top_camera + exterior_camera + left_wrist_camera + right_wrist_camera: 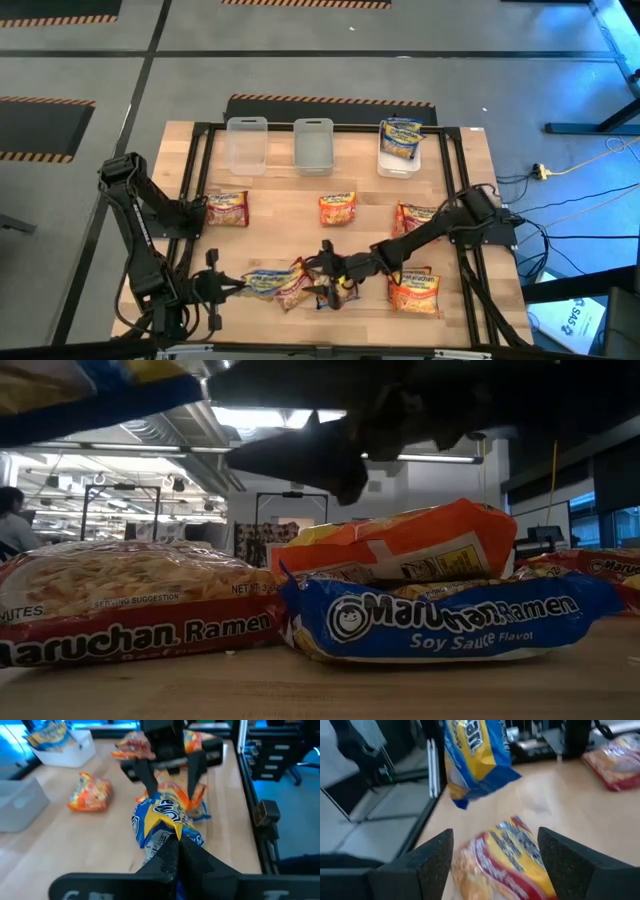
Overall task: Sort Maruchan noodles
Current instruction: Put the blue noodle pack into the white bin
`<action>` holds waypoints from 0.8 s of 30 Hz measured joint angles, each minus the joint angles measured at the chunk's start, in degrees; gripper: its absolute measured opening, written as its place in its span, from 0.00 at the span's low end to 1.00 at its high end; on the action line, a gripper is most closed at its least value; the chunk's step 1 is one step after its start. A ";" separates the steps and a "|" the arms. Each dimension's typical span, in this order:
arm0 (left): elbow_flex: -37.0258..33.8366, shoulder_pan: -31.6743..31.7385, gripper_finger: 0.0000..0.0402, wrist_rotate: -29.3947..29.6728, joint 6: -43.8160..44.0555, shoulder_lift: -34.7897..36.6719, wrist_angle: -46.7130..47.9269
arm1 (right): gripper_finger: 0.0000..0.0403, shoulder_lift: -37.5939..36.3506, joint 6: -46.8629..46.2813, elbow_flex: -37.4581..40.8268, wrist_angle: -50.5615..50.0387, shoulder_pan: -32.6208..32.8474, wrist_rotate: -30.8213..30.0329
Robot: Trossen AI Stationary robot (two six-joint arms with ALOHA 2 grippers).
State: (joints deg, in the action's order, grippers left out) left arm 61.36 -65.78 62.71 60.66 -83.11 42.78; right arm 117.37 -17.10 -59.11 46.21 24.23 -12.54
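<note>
Nearest the low camera lay a long red crinkly plastic ramen packet, flat on the pale wooden table, and just beside it a blue soy-sauce ramen packet with an orange ramen packet resting on top of it.

Going by size, the table carried three clear plastic tubs along its far edge: the left tub and middle tub looked empty, while the right tub already held more than one blue-and-yellow packet, which suggested that tub was meant for that kind. Other packets waited well apart on the boards: a red one to the left, an orange one in the middle, another red one and an orange-red one to the right.

At the near edge, the left gripper was clamped tight on the corner of a blue-and-yellow ramen packet, lifting it off the table so it hung free, probably to pass it to the right gripper. The right gripper stood with its fingers spread wide above a red-and-yellow packet, touching nothing that could be seen, seemingly lined up to take the blue-and-yellow one from the left gripper.
</note>
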 joint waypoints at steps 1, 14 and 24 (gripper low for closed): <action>0.00 0.17 0.00 0.90 -0.44 0.00 -0.06 | 0.67 0.96 0.00 0.00 2.60 -0.04 -0.14; 0.00 3.96 0.00 5.71 -11.11 0.00 -6.30 | 0.67 8.15 3.39 -7.95 10.34 -2.15 0.09; 0.00 5.08 0.00 5.63 -11.80 0.00 -6.68 | 0.65 8.23 7.12 -11.16 10.39 -2.56 5.62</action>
State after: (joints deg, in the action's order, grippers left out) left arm 61.36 -60.70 68.34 48.86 -83.11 36.10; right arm 125.60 -9.98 -70.28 56.60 21.67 -6.92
